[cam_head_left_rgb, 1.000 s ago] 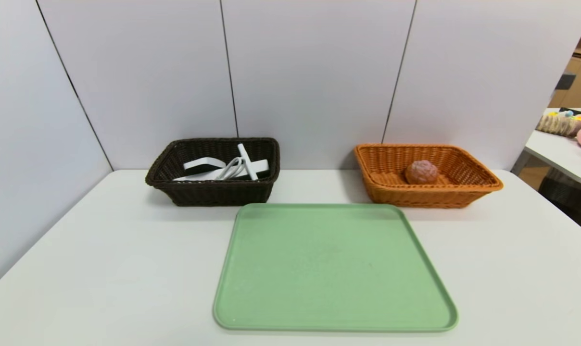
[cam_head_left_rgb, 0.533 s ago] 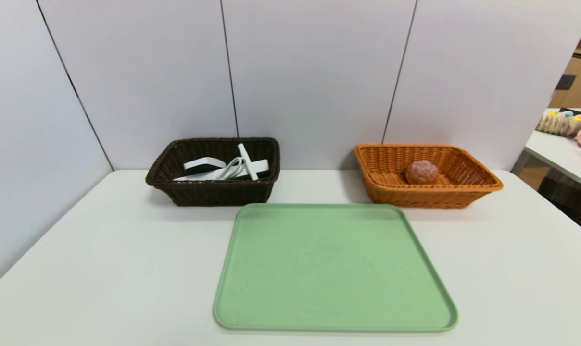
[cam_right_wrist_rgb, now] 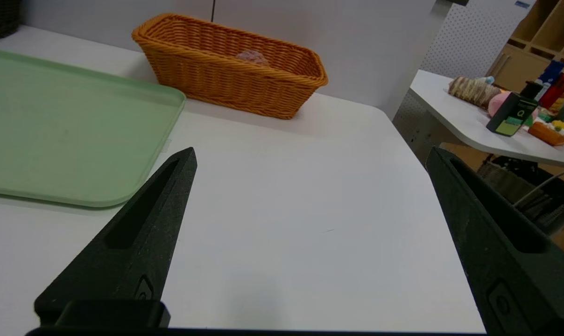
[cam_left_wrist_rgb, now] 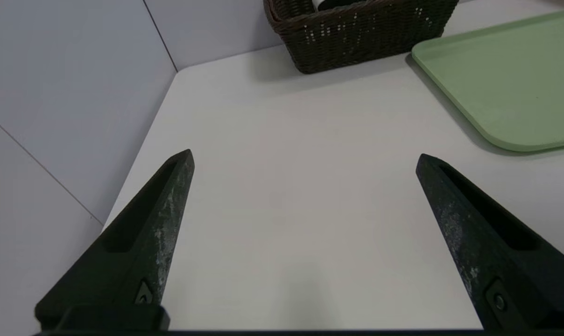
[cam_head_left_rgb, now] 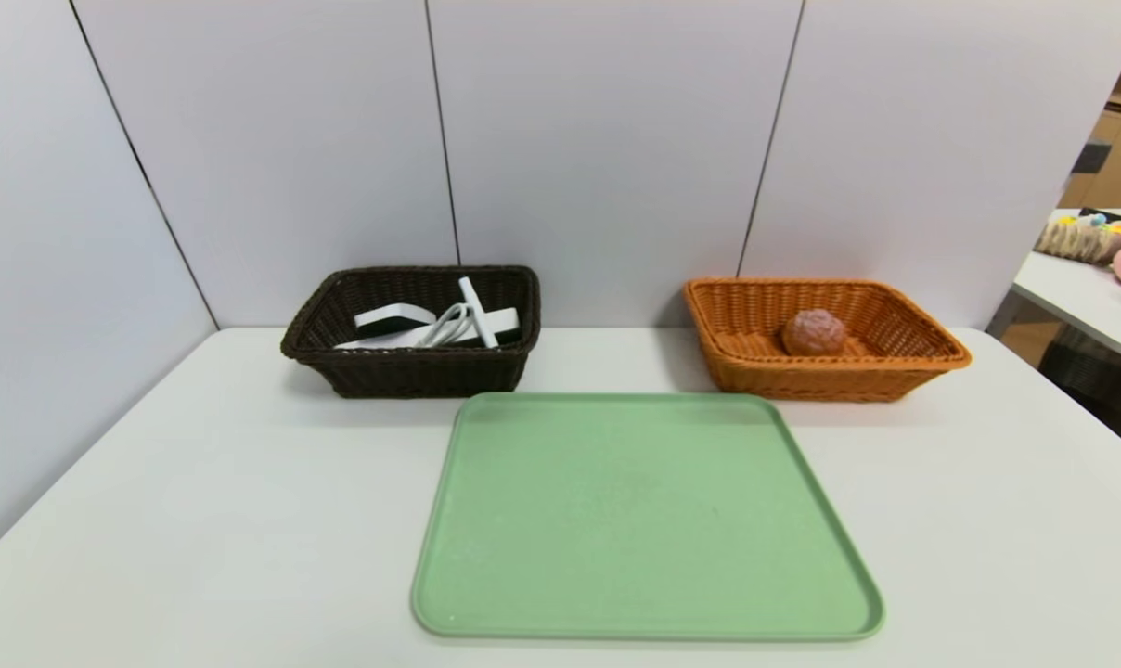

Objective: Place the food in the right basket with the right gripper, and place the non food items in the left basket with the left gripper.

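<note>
A dark brown left basket [cam_head_left_rgb: 412, 366] [cam_left_wrist_rgb: 356, 37] at the back left holds white and black non food items with a white cable [cam_head_left_rgb: 440, 327]. The orange right basket [cam_head_left_rgb: 825, 376] [cam_right_wrist_rgb: 235, 79] at the back right holds a round brownish food piece [cam_head_left_rgb: 813, 332] [cam_right_wrist_rgb: 251, 57]. Neither arm shows in the head view. My left gripper [cam_left_wrist_rgb: 303, 158] hangs open over bare table near the left wall, well short of the dark basket. My right gripper [cam_right_wrist_rgb: 310, 156] is open over bare table near the right edge, with nothing between its fingers.
A green tray [cam_head_left_rgb: 644, 520] [cam_left_wrist_rgb: 511, 79] [cam_right_wrist_rgb: 62, 126] with nothing on it lies in the table's middle. Grey wall panels close the back and left. A second table [cam_head_left_rgb: 1094, 278] [cam_right_wrist_rgb: 487, 116] with assorted objects stands off to the right.
</note>
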{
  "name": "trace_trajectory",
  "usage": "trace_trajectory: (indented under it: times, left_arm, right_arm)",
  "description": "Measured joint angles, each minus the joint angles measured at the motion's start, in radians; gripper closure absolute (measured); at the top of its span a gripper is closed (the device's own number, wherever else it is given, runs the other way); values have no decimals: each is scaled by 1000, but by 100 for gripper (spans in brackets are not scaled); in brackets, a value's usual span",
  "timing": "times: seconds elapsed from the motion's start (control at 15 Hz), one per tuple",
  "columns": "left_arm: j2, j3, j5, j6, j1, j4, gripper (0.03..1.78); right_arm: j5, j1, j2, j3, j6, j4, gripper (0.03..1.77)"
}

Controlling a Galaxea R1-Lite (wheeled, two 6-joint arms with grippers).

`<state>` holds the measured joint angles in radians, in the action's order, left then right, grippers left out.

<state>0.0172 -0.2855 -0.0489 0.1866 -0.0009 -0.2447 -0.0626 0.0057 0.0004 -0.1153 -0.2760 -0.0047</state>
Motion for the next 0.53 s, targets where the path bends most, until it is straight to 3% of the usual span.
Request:
trace_trajectory:
  times: [0.13,0.27,0.4,0.53]
  left_arm:
    - [-11,150,-2,24,0,207,12]
    - [-14,248,-22,40,-1,377,12]
    - [-16,275,-30,26,-2,352,12]
    - [-16,283,-14,-8,-2,246,12]
  right_arm:
    - [2,0,-2,86,-17,-177,11]
    - [44,0,-2,107,8,-169,11]
    - [104,0,-2,114,87,-38,11]
    - [104,0,-2,114,147,1,11]
